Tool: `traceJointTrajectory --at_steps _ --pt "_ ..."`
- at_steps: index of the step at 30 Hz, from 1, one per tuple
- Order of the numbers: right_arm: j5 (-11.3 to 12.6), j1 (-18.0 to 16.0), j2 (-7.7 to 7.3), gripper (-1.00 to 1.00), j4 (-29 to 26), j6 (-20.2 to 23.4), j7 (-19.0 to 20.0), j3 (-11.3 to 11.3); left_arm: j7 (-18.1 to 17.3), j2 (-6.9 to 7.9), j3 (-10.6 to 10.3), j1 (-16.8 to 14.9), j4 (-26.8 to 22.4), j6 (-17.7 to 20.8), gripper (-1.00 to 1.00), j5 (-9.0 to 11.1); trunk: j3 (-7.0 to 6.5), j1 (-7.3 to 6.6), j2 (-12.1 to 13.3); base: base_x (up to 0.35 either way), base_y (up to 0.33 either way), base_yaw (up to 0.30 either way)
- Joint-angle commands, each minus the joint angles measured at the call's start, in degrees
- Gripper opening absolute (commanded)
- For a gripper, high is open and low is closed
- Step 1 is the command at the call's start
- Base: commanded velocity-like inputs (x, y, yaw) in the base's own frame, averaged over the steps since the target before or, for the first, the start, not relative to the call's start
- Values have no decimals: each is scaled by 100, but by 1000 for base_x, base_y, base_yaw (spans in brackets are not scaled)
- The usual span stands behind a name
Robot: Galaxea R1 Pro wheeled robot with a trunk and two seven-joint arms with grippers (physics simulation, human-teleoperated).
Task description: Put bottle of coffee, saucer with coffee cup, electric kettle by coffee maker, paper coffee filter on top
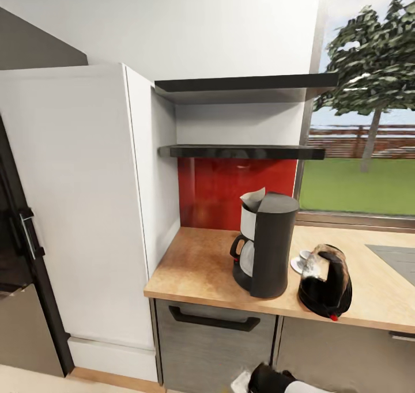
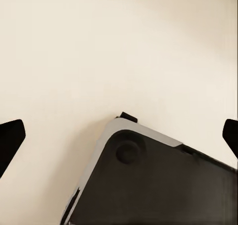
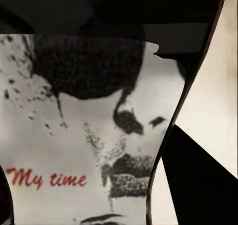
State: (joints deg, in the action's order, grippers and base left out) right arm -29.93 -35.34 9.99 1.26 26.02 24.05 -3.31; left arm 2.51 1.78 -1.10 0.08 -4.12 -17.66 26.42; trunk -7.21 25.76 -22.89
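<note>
Nearest of all, low below the counter edge, there's the right gripper [image 1: 262, 380], and its own camera is jammed up against a printed label reading "My time". I take that for the bottle of coffee [image 3: 74, 136], clamped between the dark fingers. It looks rigid and smooth-sided, probably weighty when full and liable to slip, so a grip around mid-body suits it. I can't see what's inside. Over on the other arm, the left gripper [image 2: 119, 138] hangs spread wide with nothing in it, above pale floor. Now the countertop [image 1: 196, 266]: the coffee maker [image 1: 266, 246] stands on it, right of the tall white cabinet [image 1: 75, 208], with a paper coffee filter [image 1: 252, 199] perched on its top. Just behind and right of the coffee maker is the saucer [image 1: 296, 265] with the coffee cup [image 1: 305, 255] on it, contents too small to tell. Rightmost, close beside the coffee maker, is the electric kettle [image 1: 325, 280].
</note>
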Motion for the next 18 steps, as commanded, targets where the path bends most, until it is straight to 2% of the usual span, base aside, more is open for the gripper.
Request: traceJointTrajectory --at_steps 1,3,6,7,10,12,13,14,15,18 --pt "9 108 1 -100 84 -135 -127 -47 23 -24 -10 1 -5 -12 100 -6 3 2 -3 0 0 0" --pt "127 339 1 -100 85 -605 -461 -37 22 -78 -16 1 -8 -15 100 -61 3 2 -3 0 0 0" --pt "514 468 1 -100 85 -1520 -740 -31 22 -107 -11 1 -6 -144 100 -220 3 2 -3 0 0 0" --pt "583 485 -59 -100 85 -1690 -788 -31 22 -109 -8 1 -5 -182 100 -244 3 2 -3 0 0 0" --pt "1024 605 -597 -100 85 -2480 -1074 -30 23 -115 1 1 5 -319 100 -308 3 2 -3 0 0 0" --pt "1473 686 -890 -100 85 -2696 -1163 -27 24 -116 3 1 7 -354 100 -326 3 2 -3 0 0 0" --pt "1731 761 -978 -100 85 -2751 -1198 -28 26 -116 0 1 7 -363 100 -331 2 2 -3 0 0 -8" --pt "1855 813 -1009 -100 85 -2778 -1221 -28 27 -116 -1 1 7 -367 100 -331 0 2 -3 0 0 -24" --pt "2130 979 -1061 -100 85 -2870 -1309 -29 24 -117 2 1 8 -380 100 -331 -4 2 -3 0 0 -92" --pt "2347 1130 -1101 -100 85 -3101 -1396 -29 23 -117 11 1 11 -396 100 -327 -24 2 -3 0 0 -151"
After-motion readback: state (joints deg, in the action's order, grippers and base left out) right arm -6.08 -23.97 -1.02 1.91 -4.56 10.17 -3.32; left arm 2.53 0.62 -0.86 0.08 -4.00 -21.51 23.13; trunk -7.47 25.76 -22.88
